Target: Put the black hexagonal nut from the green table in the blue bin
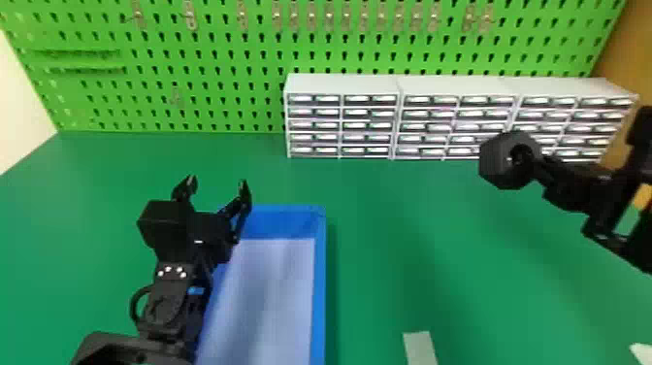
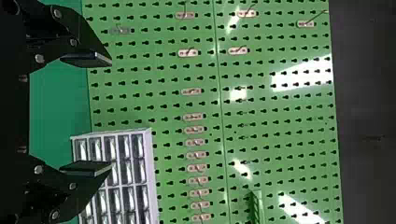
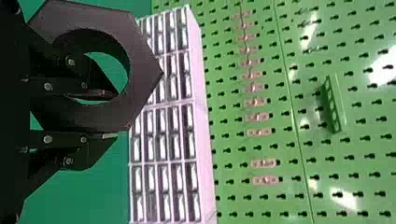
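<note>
Holding the black hexagonal nut [image 1: 496, 164], your right gripper [image 1: 539, 171] is over on the right side, raised off the green table [image 1: 388, 242]. The right wrist view shows the grip: one finger sits in the nut's hole, the other lies against its outer wall, so you've got the ring's side pinched between them. In that view the nut's round hole and six-sided outline are plain, and the nut sticks out past the fingertips. In the head view it overlaps the front of the small-drawer cabinets [image 1: 344, 83], well apart from the blue bin [image 1: 320, 291].

Your left gripper [image 1: 218, 182] has its fingers spread wide with bare space between them; the left wrist view agrees. It's by the bin's far left corner, with your left arm covering much of the bin's left side in the head view. You can see the bin's pale inner bottom and blue walls, right and far sides clearest.

Cabinets stand in a row at the back of the table, against the green pegboard [image 1: 218, 58]. Small metal hooks [image 1: 190, 17] hang on that board. Down near the head view's bottom edge, right of the bin, a pale flat strip [image 1: 419, 347] lies on the table.
</note>
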### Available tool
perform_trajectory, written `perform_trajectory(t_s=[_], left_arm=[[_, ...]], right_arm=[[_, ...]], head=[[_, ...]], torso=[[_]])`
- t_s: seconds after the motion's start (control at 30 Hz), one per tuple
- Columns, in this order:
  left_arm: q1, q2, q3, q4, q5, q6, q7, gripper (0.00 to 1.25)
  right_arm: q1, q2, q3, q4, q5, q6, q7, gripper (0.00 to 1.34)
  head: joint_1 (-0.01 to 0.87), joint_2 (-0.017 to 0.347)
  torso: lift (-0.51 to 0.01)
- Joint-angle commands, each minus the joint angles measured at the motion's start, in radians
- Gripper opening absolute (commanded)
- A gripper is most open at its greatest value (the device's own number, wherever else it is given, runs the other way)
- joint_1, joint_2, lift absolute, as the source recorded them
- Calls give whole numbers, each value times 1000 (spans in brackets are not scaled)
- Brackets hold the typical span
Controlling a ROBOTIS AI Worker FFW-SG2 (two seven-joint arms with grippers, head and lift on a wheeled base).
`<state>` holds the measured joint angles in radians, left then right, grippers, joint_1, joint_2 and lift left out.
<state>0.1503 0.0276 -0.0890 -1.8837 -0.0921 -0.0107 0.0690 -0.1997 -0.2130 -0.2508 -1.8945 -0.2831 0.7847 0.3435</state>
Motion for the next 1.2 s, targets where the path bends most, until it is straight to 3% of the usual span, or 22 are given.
perform_trajectory(t_s=[0.0,0.57,1.17], left_arm=[[0,0,0,0,0,0,0,782],[-8,-2,29,-8,-3,-9,9,782],[-5,-2,49,-12,-8,-9,21,782]], right_arm=[[-1,-2,38,-8,-44,4,-1,250],[0,-9,192,-9,-120,45,-1,250],[-47,-43,381,-8,-215,107,-1,250]], head=[[657,57],[657,57],[657,57]], torso=[[-95],[-95],[-95]])
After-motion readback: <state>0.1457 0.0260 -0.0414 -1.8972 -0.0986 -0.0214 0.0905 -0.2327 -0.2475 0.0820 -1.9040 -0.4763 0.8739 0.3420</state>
